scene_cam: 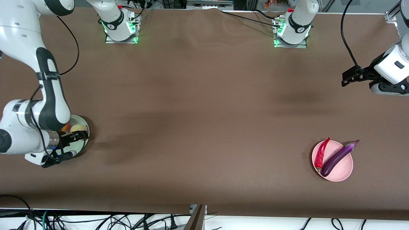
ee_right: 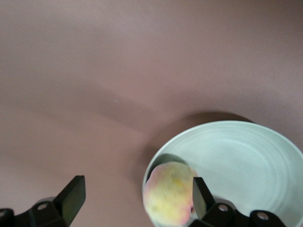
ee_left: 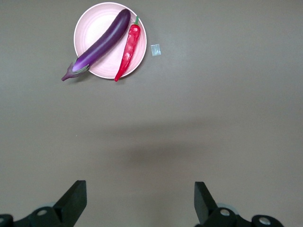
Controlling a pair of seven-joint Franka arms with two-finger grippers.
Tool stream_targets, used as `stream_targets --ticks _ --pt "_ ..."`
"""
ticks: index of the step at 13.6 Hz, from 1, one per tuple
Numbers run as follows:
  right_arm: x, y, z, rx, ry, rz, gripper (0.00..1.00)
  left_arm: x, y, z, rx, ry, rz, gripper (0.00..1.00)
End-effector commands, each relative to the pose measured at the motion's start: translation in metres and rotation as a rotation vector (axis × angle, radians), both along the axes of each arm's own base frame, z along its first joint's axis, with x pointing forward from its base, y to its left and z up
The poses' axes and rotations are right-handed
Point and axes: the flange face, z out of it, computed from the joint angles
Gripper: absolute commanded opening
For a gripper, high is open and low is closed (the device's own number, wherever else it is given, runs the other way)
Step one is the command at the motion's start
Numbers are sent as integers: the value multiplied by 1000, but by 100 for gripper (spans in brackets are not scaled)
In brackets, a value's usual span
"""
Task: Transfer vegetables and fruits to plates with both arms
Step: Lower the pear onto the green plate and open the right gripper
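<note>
On the pink plate (scene_cam: 344, 174) lie eggplant (scene_cam: 338, 157) and chili (scene_cam: 321, 153), the green plate (ee_right: 246, 156) holds both fruits, and both grippers' fingers stand wide and empty, so the job looks done.

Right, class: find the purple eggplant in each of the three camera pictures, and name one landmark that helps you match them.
Front view: eggplant lies on the pink plate at the left arm's end of the table.
Left wrist view: it lies slantwise on that plate, cap end over the rim.
Right wrist view: not in it.
Shared landmark: the red chili pepper beside the eggplant.
</note>
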Motion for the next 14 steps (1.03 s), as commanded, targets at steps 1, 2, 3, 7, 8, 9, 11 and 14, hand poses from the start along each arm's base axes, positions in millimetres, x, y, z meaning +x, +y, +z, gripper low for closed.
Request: stream_targets --ticks 1,2,3,7,8,9,11,14 --pt "-8 29 56 9 11 -45 100 5 -2 6 24 3 -3 100" --pt "-14 41 73 2 24 -79 100 5 -2 6 24 5 -4 100" --pt "-19 58 90 -5 28 -104 100 5 -3 5 26 6 -3 100" --pt "-55 107 175 -62 30 -220 100 6 -5 5 25 3 -3 100" --pt "-72 117 198 -76 17 -263 100 6 -4 5 23 3 0 100" --pt "-88 129 213 -87 2 -267 100 6 -4 5 23 3 0 100" --pt "-110 129 233 -91 -10 -257 100 6 -4 5 23 3 0 100" --pt "-134 108 271 -86 -86 -288 100 6 -4 5 23 3 -6 100"
